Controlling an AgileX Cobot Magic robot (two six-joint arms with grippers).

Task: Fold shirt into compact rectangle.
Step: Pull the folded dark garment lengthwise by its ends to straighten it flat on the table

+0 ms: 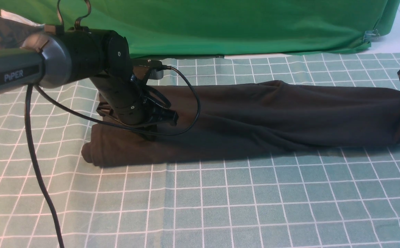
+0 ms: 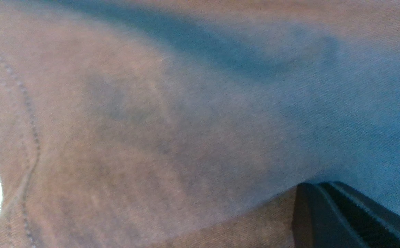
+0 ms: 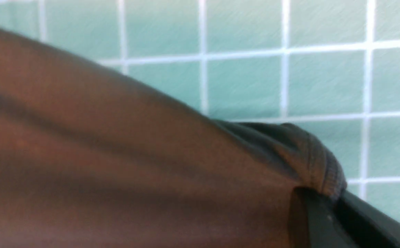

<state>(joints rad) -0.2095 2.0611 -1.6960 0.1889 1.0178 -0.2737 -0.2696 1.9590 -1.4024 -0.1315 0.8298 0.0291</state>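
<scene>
Shirt (image 1: 241, 120) lying folded in a long, wrinkled band across the checked cloth (image 1: 255, 203), in front of the green drape (image 1: 248, 27). The right gripper (image 3: 327, 203) is closed on the stitched edge at the shirt's right end. The left gripper (image 2: 318, 186), its fingers together, presses against the fabric near the left end; whether it pinches any cannot be told.

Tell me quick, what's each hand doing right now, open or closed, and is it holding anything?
Left hand: closed, pressed at the dark shirt; can't tell whether it grips any cloth.
Right hand: closed on the shirt's edge.
</scene>
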